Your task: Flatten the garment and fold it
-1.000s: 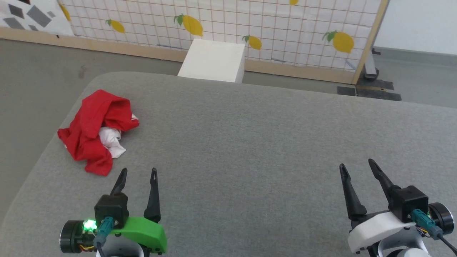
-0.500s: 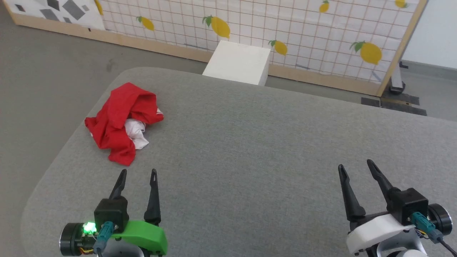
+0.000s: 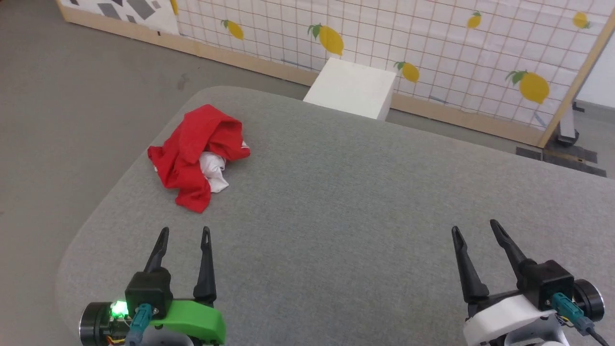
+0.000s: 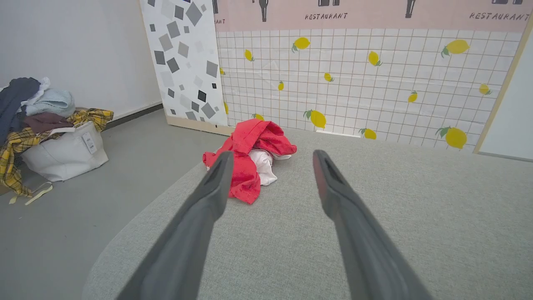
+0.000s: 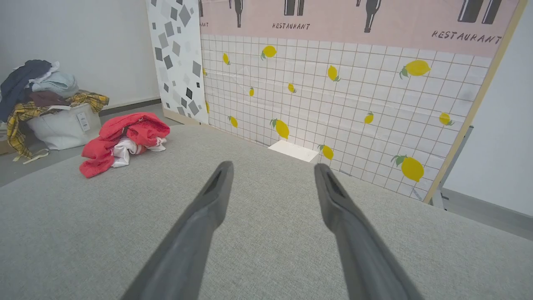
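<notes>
Garment (image 3: 192,149) check: nearest me, left fingers (image 3: 205,269) and right fingers (image 3: 466,269) stand spread, holding nothing, over the grey tabletop (image 3: 336,216), wide room between them. Farther on, the garment lies crumpled by the rounded left edge, ahead of the left fingers, apart; beyond are floor (image 3: 72,96), white box (image 3: 353,86), lemon-print screen (image 3: 432,43).

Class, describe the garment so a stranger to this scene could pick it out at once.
Start at the big grey table before the lemon-print screen. Near its far left corner lies the garment, a crumpled heap. It is red with white showing inside, unlike the mixed clothes pile on the floor.
</notes>
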### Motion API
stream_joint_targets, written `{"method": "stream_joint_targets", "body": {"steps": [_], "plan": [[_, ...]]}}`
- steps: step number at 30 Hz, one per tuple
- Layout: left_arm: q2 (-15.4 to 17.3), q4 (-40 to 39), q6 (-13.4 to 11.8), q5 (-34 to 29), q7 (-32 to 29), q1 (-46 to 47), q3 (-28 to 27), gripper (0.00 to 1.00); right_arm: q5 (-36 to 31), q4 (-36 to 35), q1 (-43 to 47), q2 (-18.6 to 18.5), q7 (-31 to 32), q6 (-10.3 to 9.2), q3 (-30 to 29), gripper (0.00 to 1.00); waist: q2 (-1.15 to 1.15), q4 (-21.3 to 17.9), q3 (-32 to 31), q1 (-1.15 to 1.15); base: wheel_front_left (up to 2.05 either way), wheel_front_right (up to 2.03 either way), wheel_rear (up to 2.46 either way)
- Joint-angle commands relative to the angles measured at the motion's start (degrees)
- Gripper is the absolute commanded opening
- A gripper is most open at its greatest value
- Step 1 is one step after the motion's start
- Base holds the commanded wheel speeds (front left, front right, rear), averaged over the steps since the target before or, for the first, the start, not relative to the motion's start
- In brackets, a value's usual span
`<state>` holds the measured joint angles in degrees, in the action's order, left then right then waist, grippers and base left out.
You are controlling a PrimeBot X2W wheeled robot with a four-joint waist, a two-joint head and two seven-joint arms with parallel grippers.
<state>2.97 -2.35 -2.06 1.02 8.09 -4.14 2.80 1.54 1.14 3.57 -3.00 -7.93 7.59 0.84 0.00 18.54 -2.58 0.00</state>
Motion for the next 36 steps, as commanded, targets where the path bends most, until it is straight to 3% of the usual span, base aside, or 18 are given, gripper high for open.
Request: {"method": "stream_joint_targets", "body": {"steps": [1, 36], "plan": [[0.03, -0.28, -0.23, -0.17, 0.60, -0.88, 0.23, 1.00, 0.34, 0.17, 0.69, 0.07, -0.74, -0.06, 0.11, 1.00, 0.00, 0.92, -0.19, 0.00, 0.00, 0.00, 0.00], [-0.03, -1.15, -1.53, 1.14, 4.70, -2.29, 1.68, 1.00, 1.17, 0.59, 1.86, 0.11, -4.86, -0.08, 0.69, 1.00, 0.00, 9.20, 0.32, 0.00, 0.00, 0.00, 0.00]]}}
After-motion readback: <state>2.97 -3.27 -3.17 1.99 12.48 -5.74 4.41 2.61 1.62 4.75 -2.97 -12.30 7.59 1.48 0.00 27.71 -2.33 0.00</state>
